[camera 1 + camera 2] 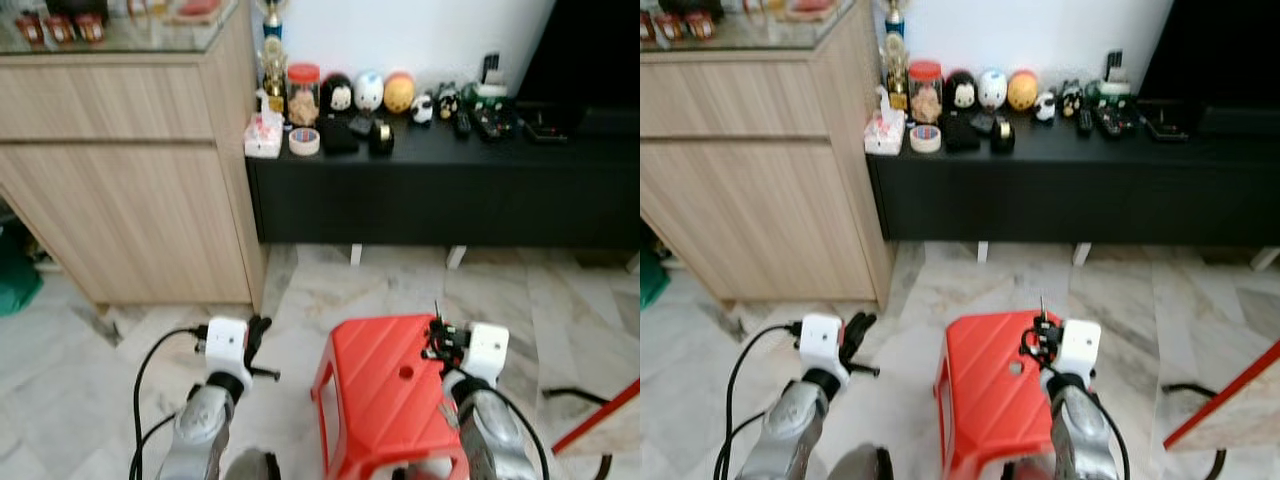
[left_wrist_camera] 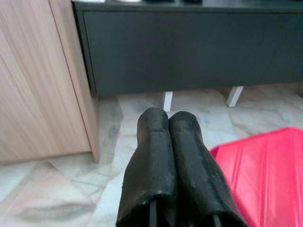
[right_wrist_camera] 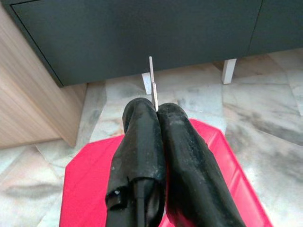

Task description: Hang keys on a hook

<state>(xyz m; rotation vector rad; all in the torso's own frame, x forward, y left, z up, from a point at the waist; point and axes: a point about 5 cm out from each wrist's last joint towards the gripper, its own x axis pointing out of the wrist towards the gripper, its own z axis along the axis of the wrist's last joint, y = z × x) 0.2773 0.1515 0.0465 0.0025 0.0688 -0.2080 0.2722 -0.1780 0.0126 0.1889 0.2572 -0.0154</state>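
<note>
Nearest the camera: right pincer (image 3: 157, 111), fingers pressed together on a key (image 3: 152, 80); the thin metal blade sticks out past the fingertips, pointing up in the head views. The right pincer hangs over the far right corner of a red plastic stool (image 1: 380, 395) standing on the marble floor (image 1: 320, 290).

Left pincer (image 2: 168, 118): fingers pressed together, nothing between them. It hovers above the floor, left of the stool, apart from it.

Further out, left: light wood cabinet (image 1: 120, 180) with a glass top.

Beyond the stool: low black bench (image 1: 450, 190) on white legs against the white wall. On its top, a row of small items: red-lidded jar (image 1: 303, 92), tape roll (image 1: 304, 141), round figurines (image 1: 369, 91), trophy (image 1: 272, 60). Details blurred.
</note>
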